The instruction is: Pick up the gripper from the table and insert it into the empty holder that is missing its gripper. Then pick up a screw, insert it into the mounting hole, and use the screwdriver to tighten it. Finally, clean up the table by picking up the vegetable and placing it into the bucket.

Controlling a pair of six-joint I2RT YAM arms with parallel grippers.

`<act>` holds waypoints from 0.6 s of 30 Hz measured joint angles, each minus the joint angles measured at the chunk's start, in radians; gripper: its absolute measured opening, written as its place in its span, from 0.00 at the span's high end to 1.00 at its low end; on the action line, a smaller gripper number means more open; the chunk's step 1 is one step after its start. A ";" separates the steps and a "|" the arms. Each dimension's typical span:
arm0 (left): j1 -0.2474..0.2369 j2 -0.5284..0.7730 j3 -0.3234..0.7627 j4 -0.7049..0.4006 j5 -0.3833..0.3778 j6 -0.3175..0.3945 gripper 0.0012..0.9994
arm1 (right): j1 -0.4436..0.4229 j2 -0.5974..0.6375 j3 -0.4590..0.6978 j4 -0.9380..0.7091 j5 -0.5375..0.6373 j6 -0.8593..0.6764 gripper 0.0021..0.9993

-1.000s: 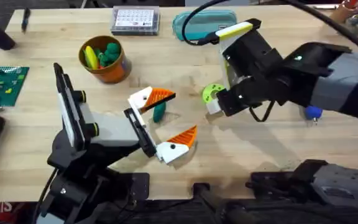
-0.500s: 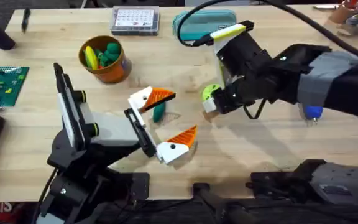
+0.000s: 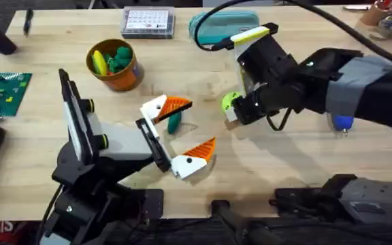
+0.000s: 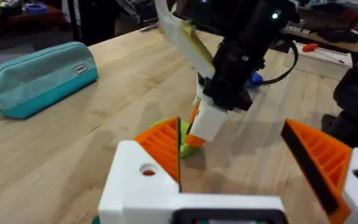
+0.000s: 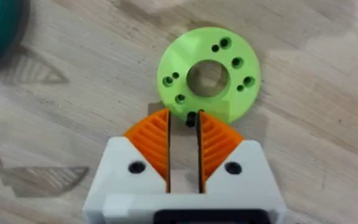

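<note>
Hovering near the front of the table (image 3: 278, 163), the left gripper (image 3: 182, 133), spread wide with the vegetable (image 3: 174, 122) lying between its pads. Beyond, pinching nearly closed at the rim of the gripper (image 5: 209, 74), the right gripper (image 5: 184, 144). Farther back, standing with toys inside, the bucket (image 3: 114, 64).

The left arm reaches from its seven o'clock base toward the centre, its left gripper (image 3: 182, 133) spread wide, orange pads apart. The right arm crosses from three o'clock, bent downward, its right gripper (image 5: 183, 122) nearly closed, pads almost together.
</note>
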 joint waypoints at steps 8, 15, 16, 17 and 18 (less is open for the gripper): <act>0.000 0.000 0.000 0.000 0.000 0.000 0.01 | 0.000 0.000 0.000 -0.005 0.001 0.000 0.76; 0.000 0.000 0.000 0.000 0.000 0.000 0.01 | 0.000 0.000 0.000 -0.006 0.015 0.000 0.84; 0.000 0.000 0.000 0.000 0.000 0.000 0.01 | 0.000 0.000 0.000 -0.006 0.015 0.000 0.85; 0.000 0.000 0.000 0.000 0.000 0.000 0.01 | 0.000 0.000 0.000 -0.006 0.015 0.000 0.85; 0.000 0.000 0.000 0.000 0.000 0.000 0.01 | 0.000 0.000 0.000 -0.006 0.016 0.000 0.86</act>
